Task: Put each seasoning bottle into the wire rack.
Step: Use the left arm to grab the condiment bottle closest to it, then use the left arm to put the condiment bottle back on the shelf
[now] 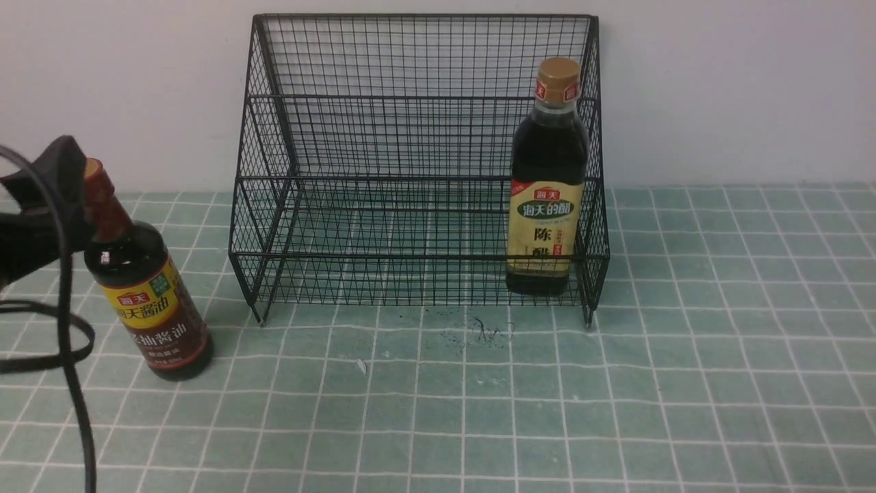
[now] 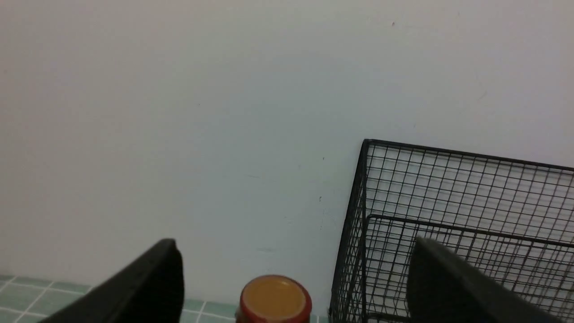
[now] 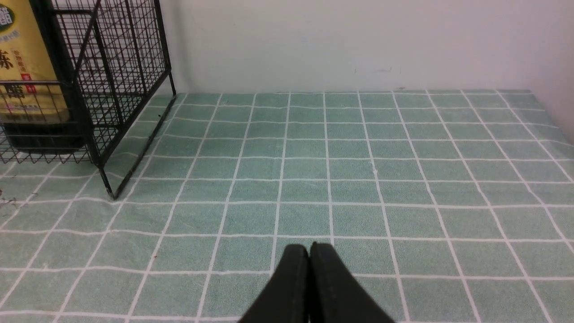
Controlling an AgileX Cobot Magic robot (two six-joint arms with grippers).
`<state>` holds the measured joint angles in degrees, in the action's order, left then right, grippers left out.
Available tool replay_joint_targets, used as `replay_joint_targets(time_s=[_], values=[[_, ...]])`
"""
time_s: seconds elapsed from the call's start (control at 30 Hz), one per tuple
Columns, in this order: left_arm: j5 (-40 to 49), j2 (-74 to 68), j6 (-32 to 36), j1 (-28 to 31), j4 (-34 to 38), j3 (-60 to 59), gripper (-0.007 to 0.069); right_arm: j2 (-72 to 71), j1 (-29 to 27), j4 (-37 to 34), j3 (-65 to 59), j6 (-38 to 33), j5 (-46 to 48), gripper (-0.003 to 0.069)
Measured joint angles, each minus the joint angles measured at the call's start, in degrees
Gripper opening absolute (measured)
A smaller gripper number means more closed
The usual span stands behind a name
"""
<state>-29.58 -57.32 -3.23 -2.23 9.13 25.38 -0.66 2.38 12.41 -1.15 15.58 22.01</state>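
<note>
Front view: round bottle [image 1: 147, 287], neck up-left

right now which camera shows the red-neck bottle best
Front view: the red-neck bottle shows almost whole, tilted, left of the rack. Left wrist view shows only its cap; right wrist view misses it.

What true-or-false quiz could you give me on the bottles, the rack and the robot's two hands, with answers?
1. The gold-capped dark bottle with cream label stands inside the black wire-mesh rack. True.
2. The round red-necked dark bottle is in the rack too. False: it sits tilted on the green tiled cloth, left of the rack.
3. The left hand is open. True.
4. The right hand holds a bottle. False: it is shut and empty.
</note>
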Motion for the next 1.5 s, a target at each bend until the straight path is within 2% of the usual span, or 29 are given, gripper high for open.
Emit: replay_joint_targets(time_s=[0.23,0.47,0.53,0.6,0.67,0.7,0.83,0.97,1.13,1.27,1.5], values=[[-3.0,-12.8,0.0,0.0,0.0,5.6,0.0602,0.0,0.0,0.0,0.0,0.0,0.0,-0.0015],[-7.4,-22.9,0.0,0.0,0.0,6.6,0.0551,0.0,0.0,0.0,0.0,0.0,0.0,-0.0015],[-7.6,-24.3,0.0,0.0,0.0,6.6,0.0495,0.0,0.0,0.0,0.0,0.0,0.0,-0.0015],[-7.8,-25.0,0.0,0.0,0.0,6.6,0.0405,0.0,0.0,0.0,0.0,0.0,0.0,-0.0015],[-7.7,-25.0,0.4,0.0,0.0,6.8,0.0263,0.0,0.0,0.0,0.0,0.0,0.0,-0.0015],[-7.8,-25.0,0.6,0.0,-0.1,6.9,0.0255,0.0,0.0,0.0,0.0,0.0,0.0,-0.0015],[-4.7,-24.4,0.5,0.1,-1.2,8.1,0.0257,0.0,0.0,0.0,0.0,0.0,0.0,-0.0015],[2.9,-20.8,0.1,0.1,-6.0,11.0,0.0257,0.0,0.0,0.0,0.0,0.0,0.0,-0.0015],[12.8,-14.4,-0.4,0.0,-11.2,22.4,0.0257,0.0,0.0,0.0,0.0,0.0,0.0,-0.0015],[16.7,-13.4,-2.3,-0.7,-12.2,31.5,0.0257,0.0,0.0,0.0,0.0,0.0,0.0,-0.0015],[18.7,-17.8,-4.1,-6.3,-12.4,42.4,0.0257,0.0,0.0,0.0,0.0,0.0,0.0,-0.0015]])
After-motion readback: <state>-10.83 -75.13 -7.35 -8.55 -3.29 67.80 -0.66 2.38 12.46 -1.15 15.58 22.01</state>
